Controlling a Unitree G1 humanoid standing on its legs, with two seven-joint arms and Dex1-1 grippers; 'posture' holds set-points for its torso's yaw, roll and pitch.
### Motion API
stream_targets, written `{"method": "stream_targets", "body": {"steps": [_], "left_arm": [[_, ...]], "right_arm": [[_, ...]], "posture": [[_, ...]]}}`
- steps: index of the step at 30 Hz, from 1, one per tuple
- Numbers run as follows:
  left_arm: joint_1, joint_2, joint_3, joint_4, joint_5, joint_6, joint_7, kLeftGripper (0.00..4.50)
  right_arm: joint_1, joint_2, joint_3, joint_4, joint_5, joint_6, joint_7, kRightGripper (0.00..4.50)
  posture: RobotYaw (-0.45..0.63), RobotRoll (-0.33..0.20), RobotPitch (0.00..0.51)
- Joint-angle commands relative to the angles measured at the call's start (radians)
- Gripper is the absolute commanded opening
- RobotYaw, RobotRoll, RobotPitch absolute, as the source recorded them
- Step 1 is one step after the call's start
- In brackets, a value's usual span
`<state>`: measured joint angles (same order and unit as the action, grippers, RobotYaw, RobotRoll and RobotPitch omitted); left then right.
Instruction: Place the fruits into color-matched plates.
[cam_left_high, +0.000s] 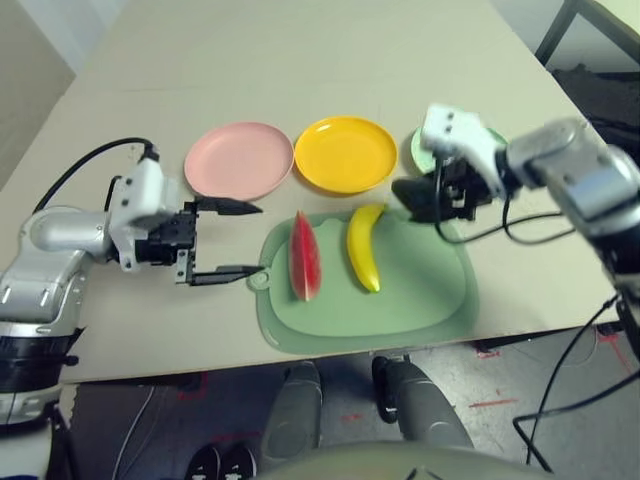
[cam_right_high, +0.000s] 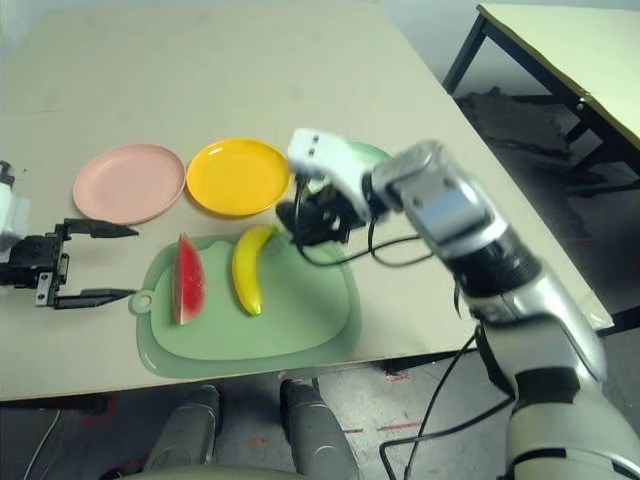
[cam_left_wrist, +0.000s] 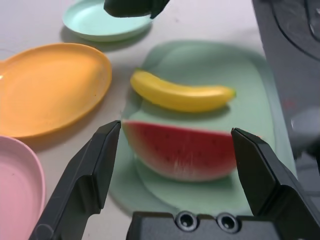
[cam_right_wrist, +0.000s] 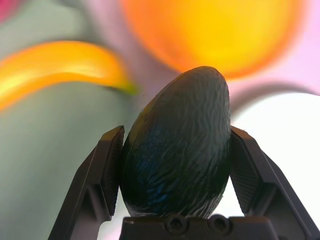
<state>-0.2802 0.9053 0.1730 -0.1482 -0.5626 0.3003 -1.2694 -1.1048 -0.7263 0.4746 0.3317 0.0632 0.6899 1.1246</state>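
My right gripper (cam_right_wrist: 175, 131) is shut on the dark green avocado (cam_right_wrist: 175, 150), its fingers pressed to both sides. It holds the avocado (cam_left_high: 415, 198) over the far right corner of the mat, beside the mint green plate (cam_right_high: 365, 155), which the arm partly hides. The watermelon wedge (cam_left_high: 304, 257) and the banana (cam_left_high: 364, 247) lie side by side on the mat. Behind them sit the pink plate (cam_left_high: 238, 160) and the yellow-orange plate (cam_left_high: 345, 153), both bare. My left gripper (cam_left_high: 258, 240) stands open at the mat's left edge, pointing at the watermelon (cam_left_wrist: 185, 152) and apart from it.
The large green mat (cam_left_high: 400, 300) with a ring tab lies near the table's front edge. A black cable loops from my right wrist across the table to the right of the mat. Bare tabletop stretches behind the plates.
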Motion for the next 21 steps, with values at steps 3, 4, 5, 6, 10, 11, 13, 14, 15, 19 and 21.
{"method": "stream_targets", "body": {"steps": [3,4,5,6,10,11,13,14,15,19,21], "left_arm": [[-0.041,-0.035,-0.015,-0.091,-0.028,0.127,0.128,4.50],[-0.043,-0.033,-0.017,-0.097,-0.026,0.135,0.135,4.50],[-0.040,-0.024,-0.023,-0.103,-0.014,0.135,0.134,4.50],[-0.034,-0.014,-0.029,-0.108,-0.003,0.134,0.130,4.50],[-0.001,0.017,-0.027,-0.124,0.015,0.122,0.111,4.50],[0.003,0.020,-0.023,-0.125,0.014,0.121,0.109,4.50],[0.006,0.023,-0.017,-0.126,0.011,0.120,0.107,4.50],[0.006,0.025,-0.015,-0.122,0.012,0.115,0.104,4.50],[0.005,0.030,-0.017,-0.115,0.020,0.098,0.093,4.50],[0.023,0.056,-0.032,-0.104,0.039,0.050,0.034,4.50],[0.027,0.065,-0.037,-0.099,0.042,0.035,0.008,4.50]], "right_arm": [[-0.058,0.071,-0.019,0.396,-0.123,-0.239,-0.093,3.35],[-0.067,0.085,-0.024,0.457,-0.137,-0.274,-0.105,3.35],[-0.074,0.097,-0.026,0.510,-0.152,-0.309,-0.118,3.35],[-0.081,0.108,-0.031,0.556,-0.166,-0.341,-0.132,3.35],[-0.107,0.134,-0.051,0.667,-0.207,-0.420,-0.162,3.35],[-0.115,0.137,-0.058,0.676,-0.212,-0.431,-0.163,4.09],[-0.130,0.142,-0.068,0.683,-0.220,-0.452,-0.158,4.45],[-0.137,0.141,-0.069,0.674,-0.226,-0.467,-0.146,4.45],[-0.137,0.137,-0.063,0.630,-0.229,-0.504,-0.106,4.45],[-0.077,0.114,-0.033,0.364,-0.203,-0.620,0.124,4.45],[-0.030,0.107,-0.020,0.209,-0.183,-0.659,0.221,4.45]], "posture": [[0.04,0.000,0.164],[0.05,0.000,0.163],[0.05,0.000,0.164],[0.06,0.000,0.163],[0.06,0.000,0.163],[0.06,0.000,0.163],[0.05,0.000,0.164],[0.05,0.000,0.164],[0.05,0.000,0.164],[0.02,0.000,0.166],[0.02,0.000,0.170]]}}
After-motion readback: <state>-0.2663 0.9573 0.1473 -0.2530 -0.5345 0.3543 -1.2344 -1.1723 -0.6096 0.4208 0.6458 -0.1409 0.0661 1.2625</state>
